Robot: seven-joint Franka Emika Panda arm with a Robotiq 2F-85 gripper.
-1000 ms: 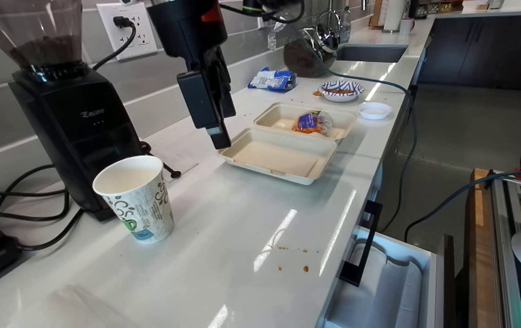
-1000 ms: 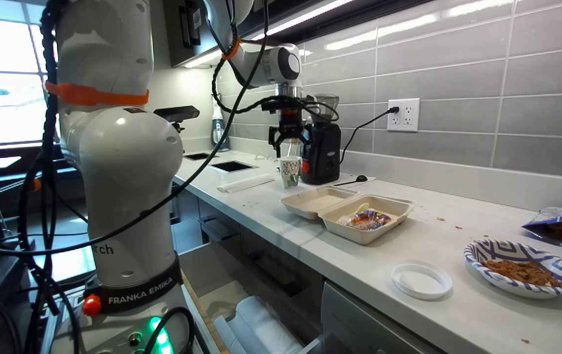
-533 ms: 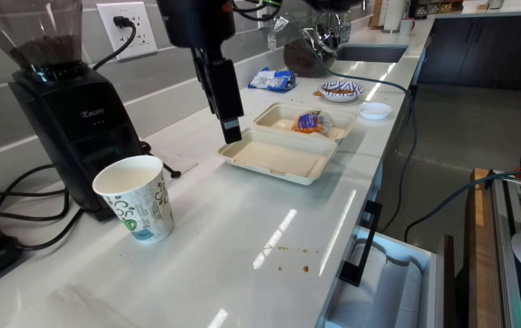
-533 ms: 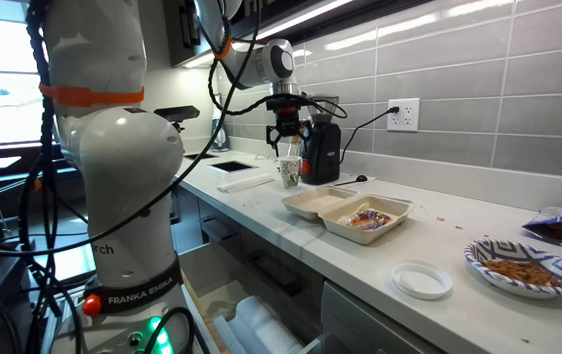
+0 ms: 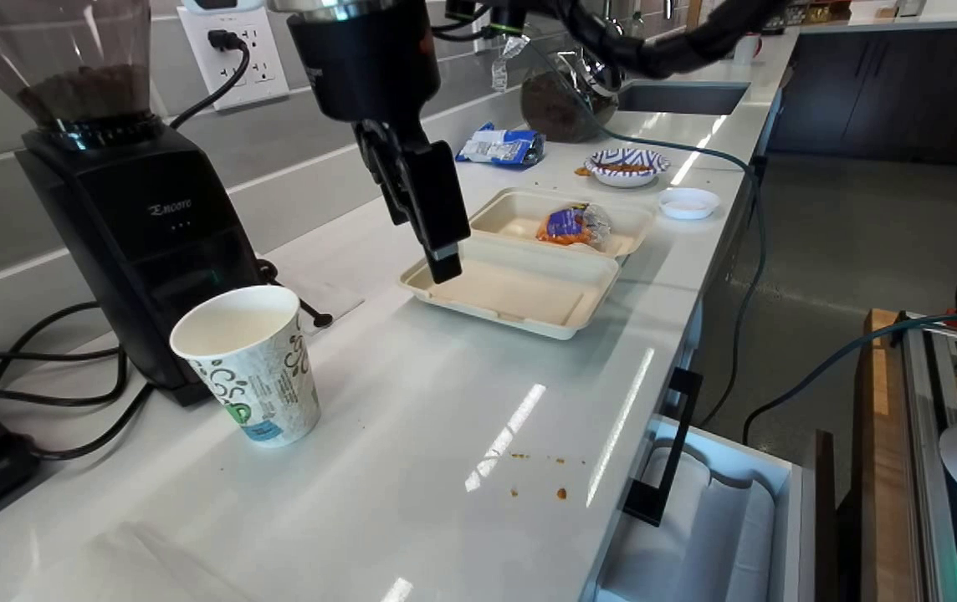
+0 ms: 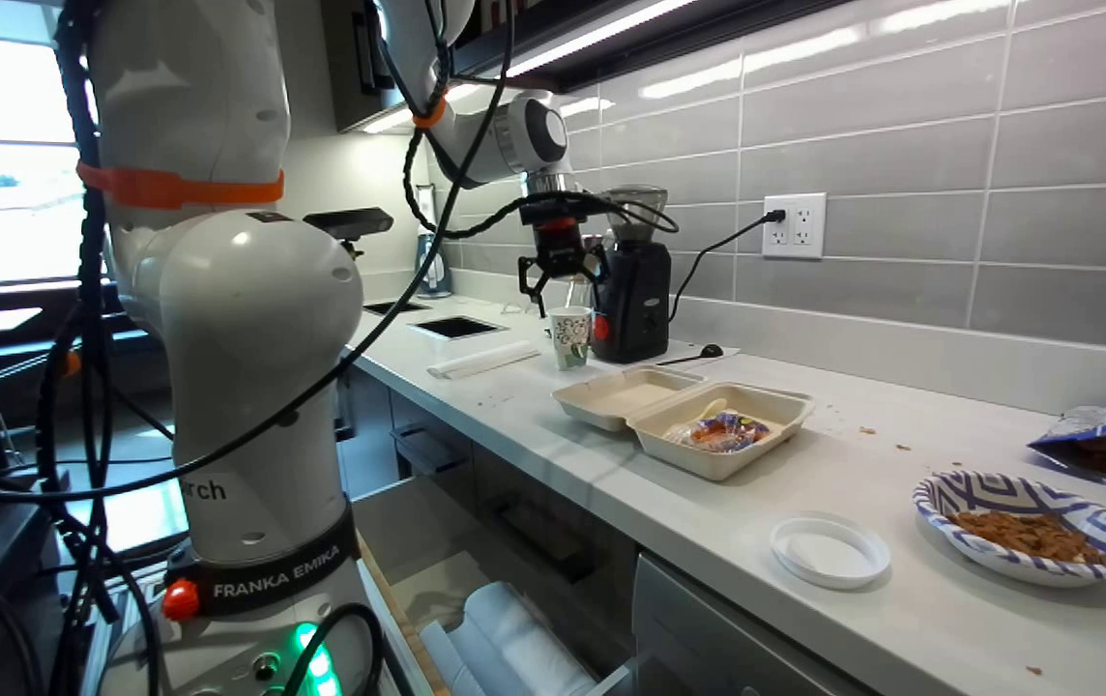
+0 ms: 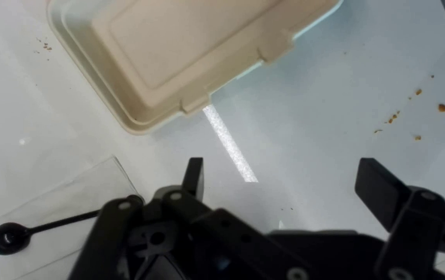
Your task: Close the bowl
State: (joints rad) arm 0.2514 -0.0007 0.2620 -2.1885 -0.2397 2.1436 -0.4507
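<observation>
Clamshell container (image 5: pixel 520 288): beige, matt and moulded, round-cornered, lying open on the counter (image 5: pixel 395 510), its two shallow tray halves side by side; two small tabs (image 7: pixel 275 48) jut from one long edge
Packet (image 5: pixel 568 226): crinkled clear film with purple and orange, in the half farther from the grinder (image 5: pixel 144 242)
Gripper (image 7: pixel 280 169): black hard-edged linkage, above the counter near the container's tabbed edge
Fingers (image 7: pixel 378 190): blocky, spread wide, glossy white counter showing between them
Paper cup (image 5: pixel 257 359): white, tapered, printed in grey, green and blue, upright just beside the grinder
Patterned bowl (image 6: pixel 998 559): round, blue-and-white geometric print, holding rough brown flakes (image 6: pixel 1036 536)
Shallow dish (image 6: pixel 829 556): smooth, round, white, near the bowl
Grinder: black body under a clear funnel-shaped hopper (image 5: pixel 85 50) with brown matter inside
Scoop (image 7: pixel 9 238): glossy black, round head, thin handle, on a thin pale sheet (image 7: pixel 86 190)
Crumbs (image 7: pixel 442 107): small, brown, irregular, scattered across the counter
</observation>
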